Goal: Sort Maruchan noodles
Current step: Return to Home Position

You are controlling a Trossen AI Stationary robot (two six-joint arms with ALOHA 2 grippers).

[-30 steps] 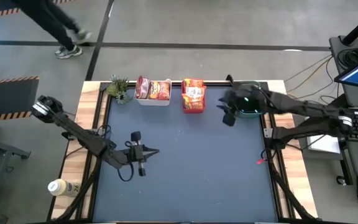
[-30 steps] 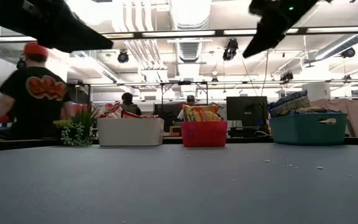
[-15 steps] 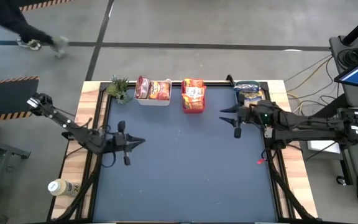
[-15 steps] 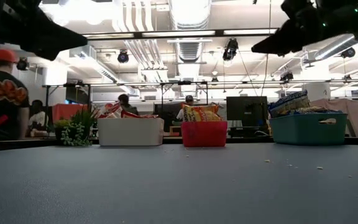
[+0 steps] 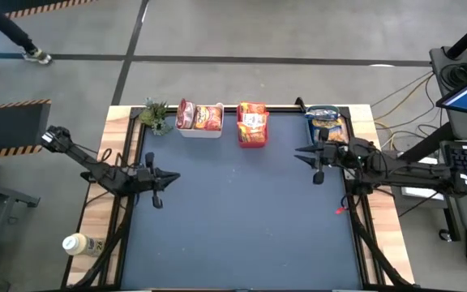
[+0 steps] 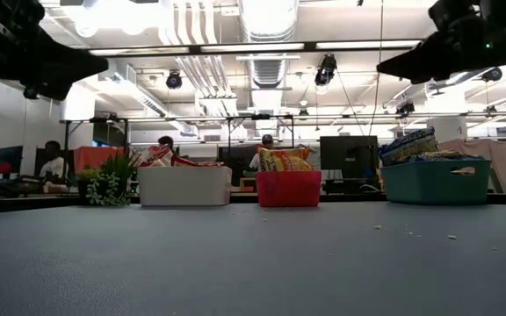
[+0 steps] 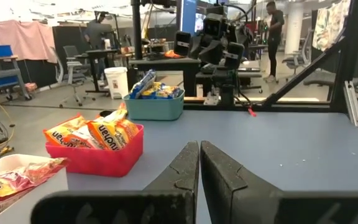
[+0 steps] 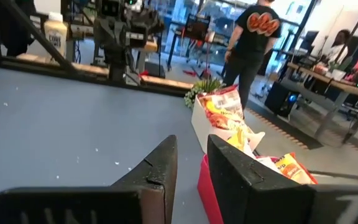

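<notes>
The Maruchan noodles lie in three bins along the table's far edge. Red-and-silver packets are in the white bin (image 5: pixel 201 120), orange ones in the pink bin (image 5: pixel 252 126), and blue-yellow ones in the teal bin (image 5: pixel 327 122). No packet lies on the mat. My left gripper (image 5: pixel 174 176) hovers shut and level over the mat's left side, touching nothing (image 7: pixel 199 144). My right gripper (image 5: pixel 298 151) hovers level just near of the teal bin. It is open by a narrow gap, with nothing between its fingers (image 8: pixel 191 142).
A small green plant (image 5: pixel 156 116) stands left of the white bin. A bottle (image 5: pixel 83 243) stands on the wooden border at the near left. Crumbs (image 6: pixel 411 233) dot the blue mat. People move in the room beyond the table.
My left gripper has drawn back toward the table's left edge, staying shut and clear of the mat. My right gripper has come down from over the teal bin and pulled back toward the right edge, levelling out; the bin and its packets now show.
</notes>
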